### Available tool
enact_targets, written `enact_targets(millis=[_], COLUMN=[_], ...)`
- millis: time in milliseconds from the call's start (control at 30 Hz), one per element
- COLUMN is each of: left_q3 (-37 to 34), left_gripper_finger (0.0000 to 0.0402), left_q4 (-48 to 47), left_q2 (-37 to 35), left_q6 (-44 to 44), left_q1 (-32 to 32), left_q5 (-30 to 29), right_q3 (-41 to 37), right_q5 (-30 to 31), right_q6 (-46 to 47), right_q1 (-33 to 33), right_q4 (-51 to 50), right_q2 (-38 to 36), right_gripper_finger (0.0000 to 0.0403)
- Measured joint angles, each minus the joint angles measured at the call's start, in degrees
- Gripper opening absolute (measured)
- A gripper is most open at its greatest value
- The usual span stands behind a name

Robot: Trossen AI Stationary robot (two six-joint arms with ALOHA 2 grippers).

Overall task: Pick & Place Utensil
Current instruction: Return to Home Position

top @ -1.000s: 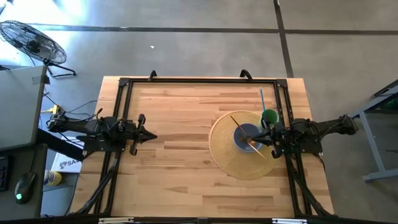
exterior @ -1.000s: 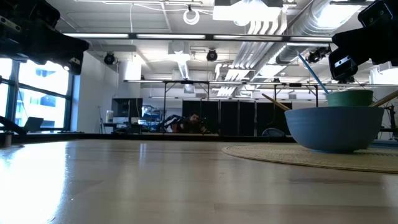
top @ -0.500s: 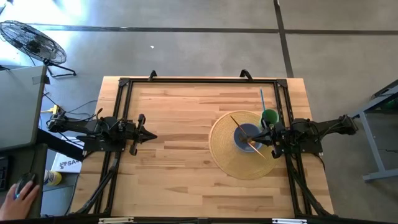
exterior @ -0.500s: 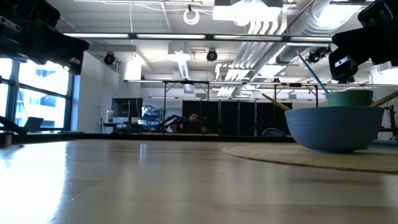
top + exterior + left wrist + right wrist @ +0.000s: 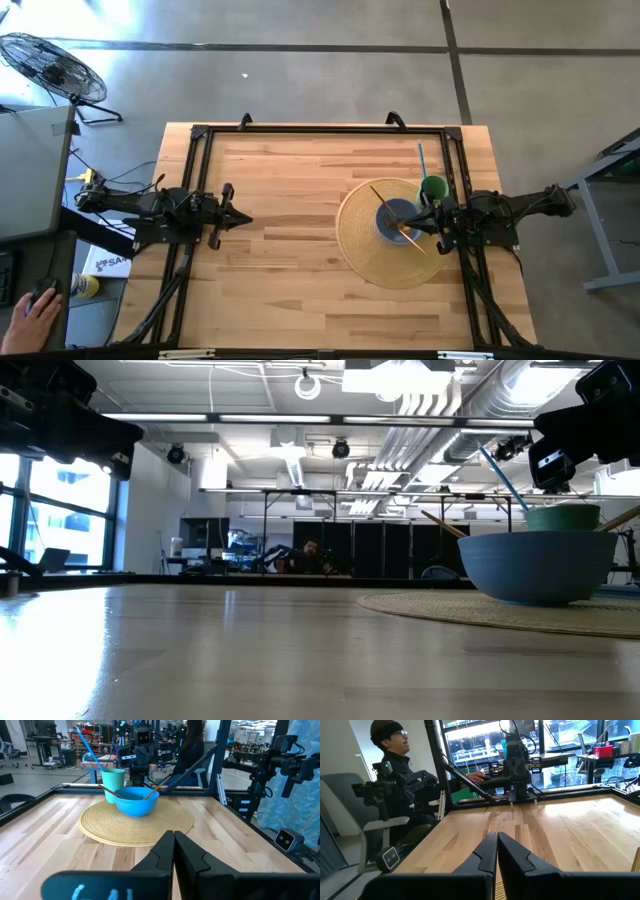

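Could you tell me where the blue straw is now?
In the high view the blue straw stands leaning in the green cup on the right side of the table, at the edge of the round placemat beside the blue bowl.

1. L arm [image 5: 150, 208] & R arm [image 5: 505, 212]: both matte black, slim jointed links, w/ a wider cross-piece at the wrist end.
2. Black cables [image 5: 160, 295] curve away from each arm's base.
3. L jaws, wrist view: two dark fingers [image 5: 162, 852], angular, tapering to a point, stepped notch on outer edges, dull sheen.
4. Dark crossbar [image 5: 210, 887] below them carries a blurred pale-blue marking [image 5: 95, 892]; can't read it.
5. R jaws, wrist view: same dark tapered fingers [image 5: 487, 852]; the bar below is plain black, no marking visible.
6. Low view: R arm's housing is boxy, black, w/ a small pale patch [image 5: 553, 460] on its face.
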Motion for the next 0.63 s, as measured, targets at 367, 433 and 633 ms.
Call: enact_targets(millis=[367,433,633], left_q3=[0.0,0.0,0.0], left_gripper_finger=[0.0001,0.0001,0.0001], left_q4=[0.0,0.0,0.0], left_q2=[0.0,0.0,0.0], left_q6=[0.0,0.0,0.0], left_q1=[0.0,0.0,0.0], left_q5=[0.0,0.0,0.0], right_q3=[0.0,0.0,0.0], right_q5=[0.0,0.0,0.0], right_q6=[0.0,0.0,0.0], right_q1=[0.0,0.0,0.0], right_q4=[0.0,0.0,0.0], right_q2=[0.0,0.0,0.0], right_gripper_finger=[0.0011,0.0012,0.0012])
